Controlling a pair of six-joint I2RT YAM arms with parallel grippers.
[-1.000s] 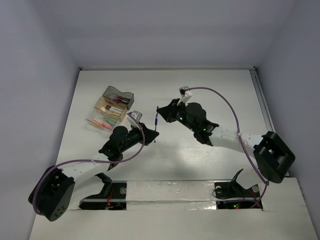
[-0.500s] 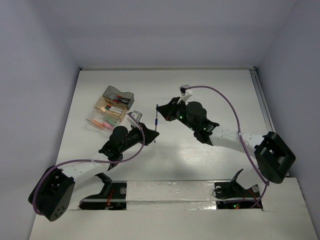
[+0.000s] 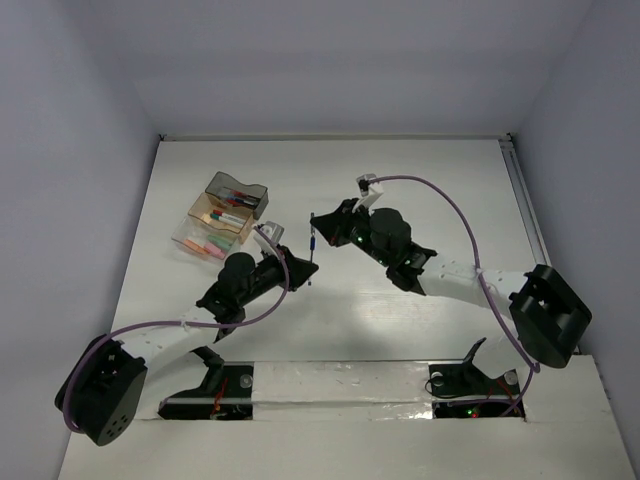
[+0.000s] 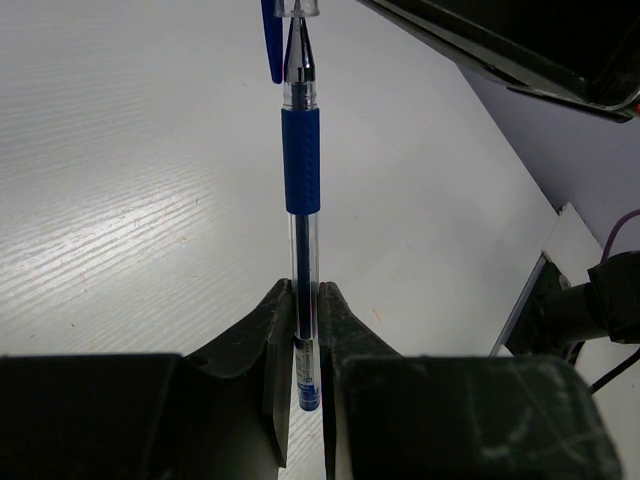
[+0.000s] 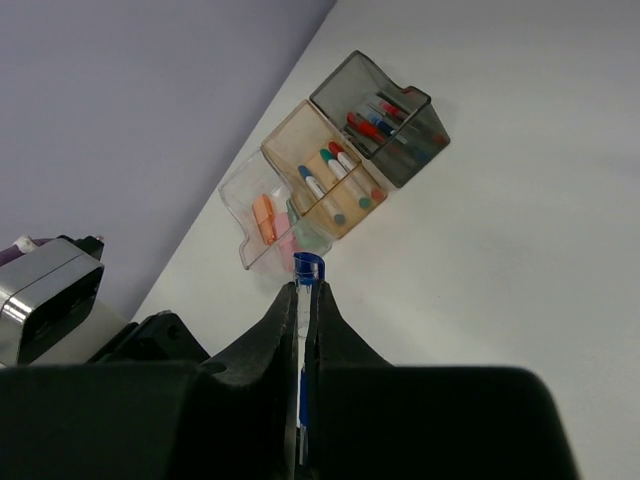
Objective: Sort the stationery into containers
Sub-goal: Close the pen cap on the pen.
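Even, diffuse overhead light. White table (image 3: 420, 180) bright, near washed out in top view; walls (image 3: 80, 150) dimmer, lilac-grey. Soft faint shadows under arms (image 3: 450, 275). Left wrist view: pen (image 4: 301, 160) sharp, left fingers (image 4: 272, 380) dark, slightly soft. Right wrist view: trays (image 5: 340, 170) sharp, right fingers (image 5: 280, 340) underexposed, blurred

pen (image 4: 300, 170): clear barrel, blue grip, tail in my left pincer (image 4: 300, 320) | cap (image 5: 307, 264): blue, in my right pincer (image 5: 305, 292), at its tip | trays (image 5: 283, 135): smoky, tan, clear, adjoining
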